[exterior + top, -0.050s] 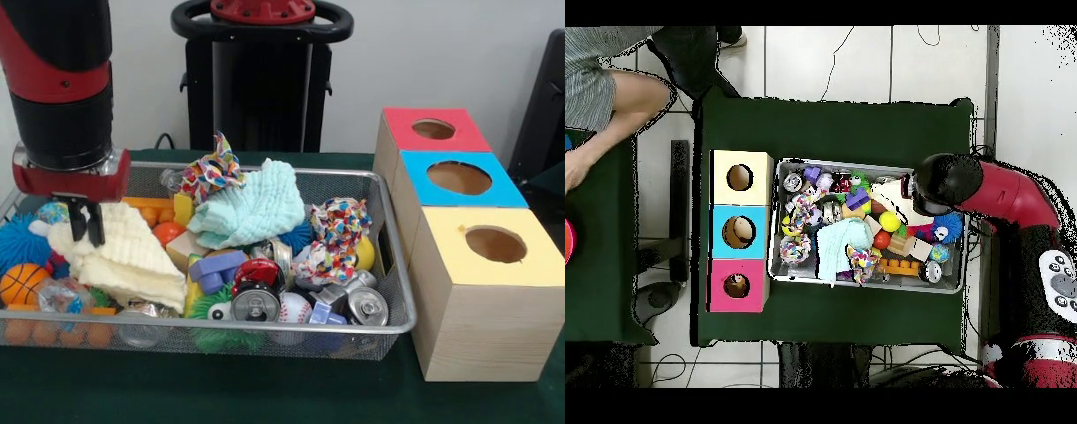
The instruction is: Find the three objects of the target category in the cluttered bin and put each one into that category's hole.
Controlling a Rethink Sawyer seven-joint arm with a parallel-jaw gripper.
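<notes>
The gripper (86,221) is down inside the wire bin (399,291), at the end farthest from the three boxes, its black fingers pinched together on the top edge of a cream cloth (124,252). That cloth drapes toward the bin's near wall.

Contents of the bin, working away from the cream cloth toward the boxes: a mint-green cloth (252,205) is heaped in the middle, with a patterned crumpled cloth (210,171) peeking up behind it at the far wall. A second patterned cloth (335,237) lies at the end nearest the boxes. Below the mint cloth there is a red drink can (257,291) lying on its side, a baseball (294,308) just beside it, and a silver can (365,305) beyond that. A purple block (215,268) lies between the cream cloth and the red can. On the other side of the cream cloth, against the bin's end, a small basketball (21,283) and a blue spiky ball (19,240).

Outside the bin, a row of wooden boxes, each with a round hole on top: yellow box (487,283) nearest, blue box (455,181) in the middle, red box (431,131) farthest. Nothing can be made out inside the holes.
</notes>
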